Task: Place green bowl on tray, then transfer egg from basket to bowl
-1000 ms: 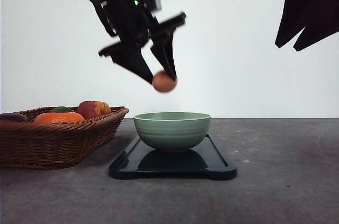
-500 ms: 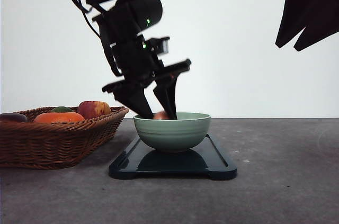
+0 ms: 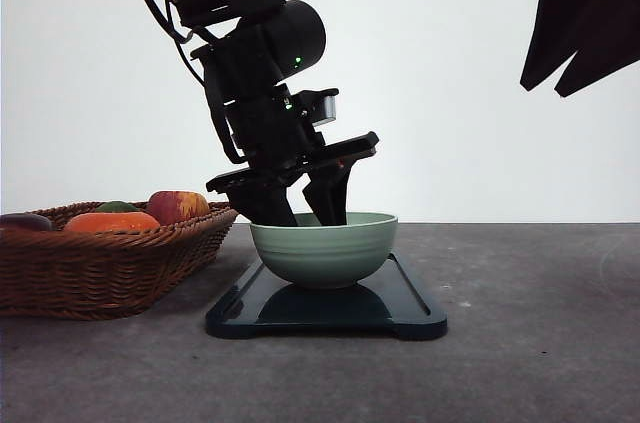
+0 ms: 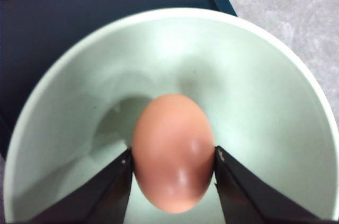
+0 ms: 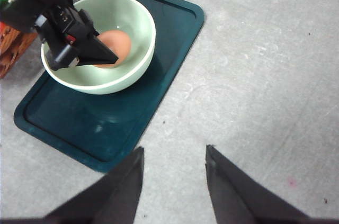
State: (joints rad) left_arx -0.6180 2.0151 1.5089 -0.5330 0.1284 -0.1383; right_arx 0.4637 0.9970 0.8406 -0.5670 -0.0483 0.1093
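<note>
The green bowl (image 3: 323,253) stands on the dark tray (image 3: 410,315) in the middle of the table. My left gripper (image 3: 303,213) reaches down into the bowl, and the rim hides its fingertips in the front view. In the left wrist view the gripper (image 4: 172,168) is shut on the brown egg (image 4: 172,152), low inside the bowl (image 4: 249,75). I cannot tell whether the egg touches the bowl's floor. The right wrist view shows the egg (image 5: 115,44) in the bowl (image 5: 132,70) on the tray (image 5: 122,123). My right gripper (image 5: 175,181) hangs open, high at the right (image 3: 580,33).
The wicker basket (image 3: 120,268) sits left of the tray, close to its corner, holding an apple (image 3: 177,206), an orange fruit (image 3: 110,222) and other produce. Grey tabletop (image 3: 540,323) stretches to the right of the tray.
My left gripper has come down with the egg, from above the bowl a second ago to deep inside it now. The right gripper has stayed put.
</note>
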